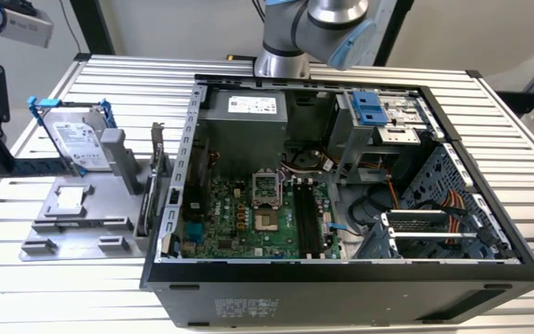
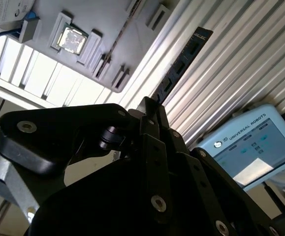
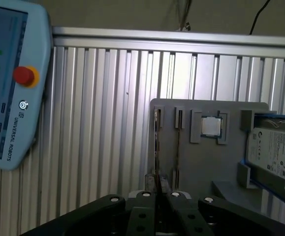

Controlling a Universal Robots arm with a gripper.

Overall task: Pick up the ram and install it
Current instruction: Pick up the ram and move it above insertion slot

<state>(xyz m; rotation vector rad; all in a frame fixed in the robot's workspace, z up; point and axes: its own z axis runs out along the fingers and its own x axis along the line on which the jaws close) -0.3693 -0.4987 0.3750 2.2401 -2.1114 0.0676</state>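
Observation:
My gripper point(image 3: 157, 191) has its dark fingers point(image 2: 154, 132) pressed together on the ram point(image 2: 184, 61). In the second wrist view the ram is a long, thin, dark stick with chips, reaching out from the fingertips over the ribbed table. In the first wrist view the ram point(image 3: 156, 147) shows edge-on as a thin line rising from between the fingertips, over the grey fixture point(image 3: 201, 162). In the exterior view, the open computer case holds the motherboard with its long black slots point(image 1: 306, 216). The arm point(image 1: 313, 28) rises out of the picture at the back.
The grey fixture point(image 1: 81, 209) stands at the exterior view's left of the case point(image 1: 341, 292), with a silver hard drive in a blue frame point(image 1: 80, 142), a square chip point(image 3: 210, 127) and narrow slots. A light blue control tablet point(image 3: 9, 83) lies on the ribbed aluminium table point(image 3: 103, 123).

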